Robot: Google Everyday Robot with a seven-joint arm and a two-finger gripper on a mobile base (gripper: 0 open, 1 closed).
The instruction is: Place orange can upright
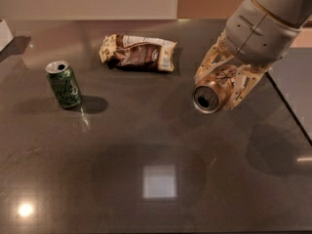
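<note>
The orange can (pixel 212 92) is held in my gripper (pixel 222 84) at the right of the camera view, lifted above the dark table (pixel 146 145). The can is tilted, with its silver top and open mouth facing the camera and down to the left. The pale fingers (pixel 207 62) close around its sides. A green can (pixel 64 84) stands upright on the table at the left, well away from the gripper.
A brown and white snack bag (pixel 138 52) lies flat at the back middle of the table. The table's right edge (pixel 290 111) runs diagonally past the gripper. A white object (pixel 5 33) sits at the far left edge.
</note>
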